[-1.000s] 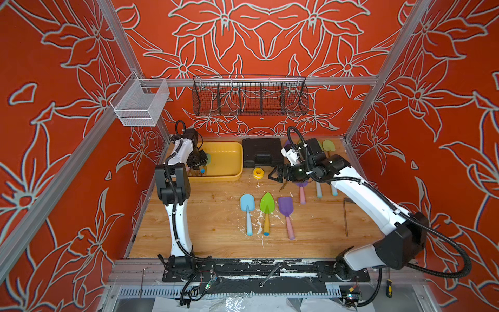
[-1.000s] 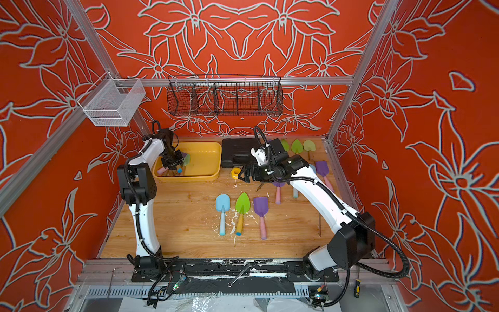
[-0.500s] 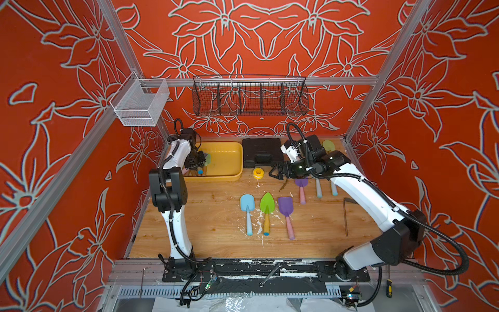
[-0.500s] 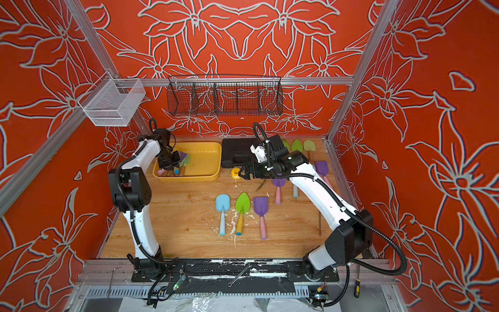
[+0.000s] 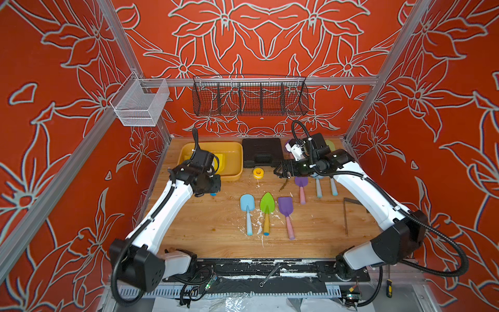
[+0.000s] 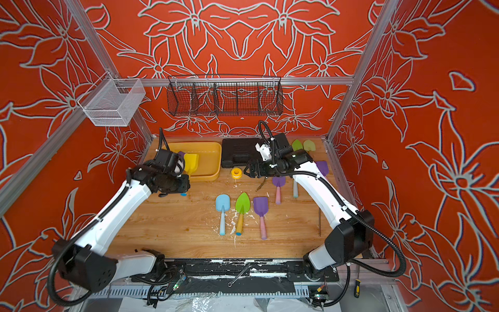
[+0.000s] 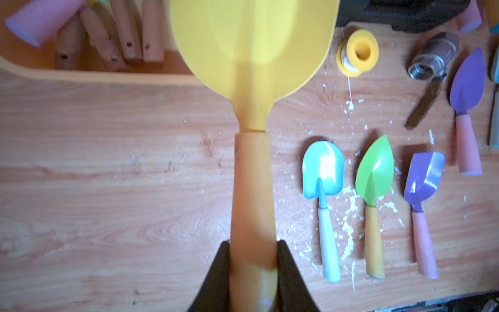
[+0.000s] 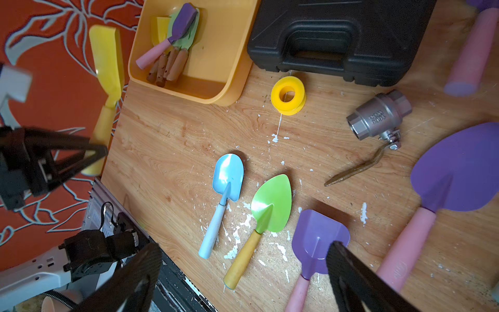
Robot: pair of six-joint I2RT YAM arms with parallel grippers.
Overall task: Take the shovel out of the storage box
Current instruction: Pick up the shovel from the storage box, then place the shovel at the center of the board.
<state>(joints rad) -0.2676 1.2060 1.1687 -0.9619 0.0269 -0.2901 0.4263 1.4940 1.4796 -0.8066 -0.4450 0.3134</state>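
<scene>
Nearest me on the wood-grain counter point(image 5: 205, 224), flecked with white crumbs, lie three small shovels side by side: blue point(image 5: 247, 203), green point(image 5: 267, 204) and purple point(image 5: 285, 206), handles pointing near.

Left of them, my left hand point(image 7: 253, 244) is clamped narrowly on the orange handle of the shovel point(image 7: 253, 54). It has a broad, plain yellow blade with a shallow scoop. I hold it in the air, handle near and blade far, with the blade over the near rim of the storage box point(image 5: 235, 173).

Further right, my right hand point(image 8: 244, 247) hangs spread wide and empty above the counter. Under it sit a yellow tape roll point(image 5: 258, 173) and a steel valve point(image 8: 378, 118) stamped "1000 WOG". A mark pressed into one pink handle is too faint to read.

The yellow box holds more shovels point(image 8: 172, 35) with purple and green blades and wooden handles. A black case point(image 5: 260, 152) stands to its right.

Beyond, a black wire basket point(image 5: 249, 98) and a white mesh basket point(image 5: 137, 104) hang on aluminium rails. The walls are orange-red with pale flower outlines.
</scene>
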